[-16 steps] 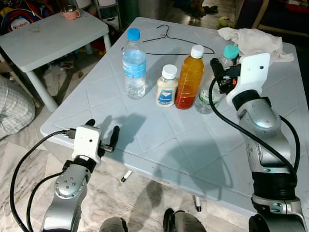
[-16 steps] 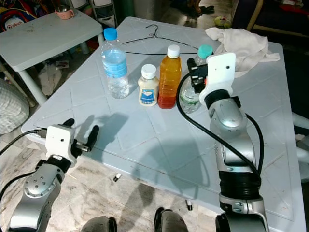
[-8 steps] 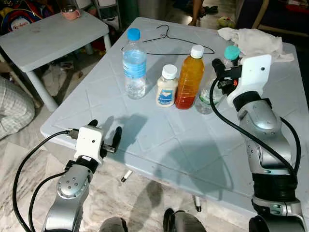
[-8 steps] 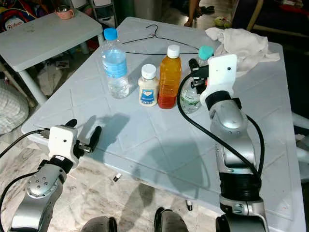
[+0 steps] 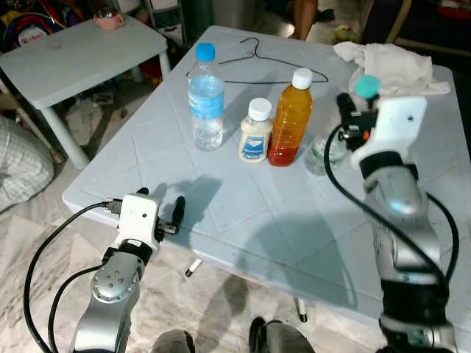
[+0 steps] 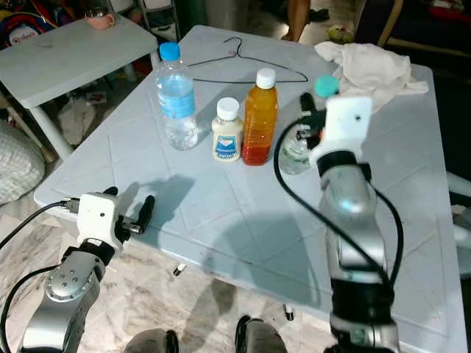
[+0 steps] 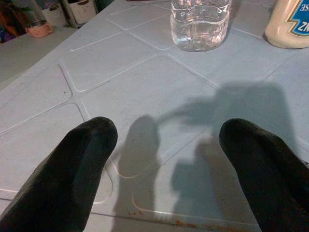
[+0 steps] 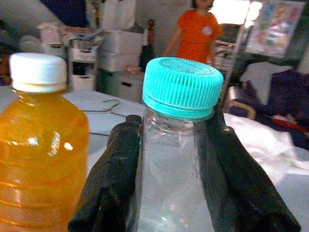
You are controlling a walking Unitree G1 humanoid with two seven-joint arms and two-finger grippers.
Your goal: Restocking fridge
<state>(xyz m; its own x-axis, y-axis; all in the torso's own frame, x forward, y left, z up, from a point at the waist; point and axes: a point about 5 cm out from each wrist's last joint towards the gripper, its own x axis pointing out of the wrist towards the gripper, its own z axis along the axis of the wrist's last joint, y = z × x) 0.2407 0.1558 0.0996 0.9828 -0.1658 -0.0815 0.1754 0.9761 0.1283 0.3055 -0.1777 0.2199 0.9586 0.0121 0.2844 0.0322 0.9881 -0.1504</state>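
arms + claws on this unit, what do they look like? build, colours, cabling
Both arms are silver metal with rounded jointed segments and black bands. Each wrist carries a white boxy housing, and loose black cables loop alongside. The left claw and right claw each have two long, thick, matte black fingers. No markings readable.

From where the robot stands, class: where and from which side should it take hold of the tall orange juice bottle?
Grip the orange juice bottle around its straight middle body, coming level from the robot's side. It stands upright; the small white jar and the teal-capped bottle crowd its flanks, so jaws probably need to slip into narrow gaps.
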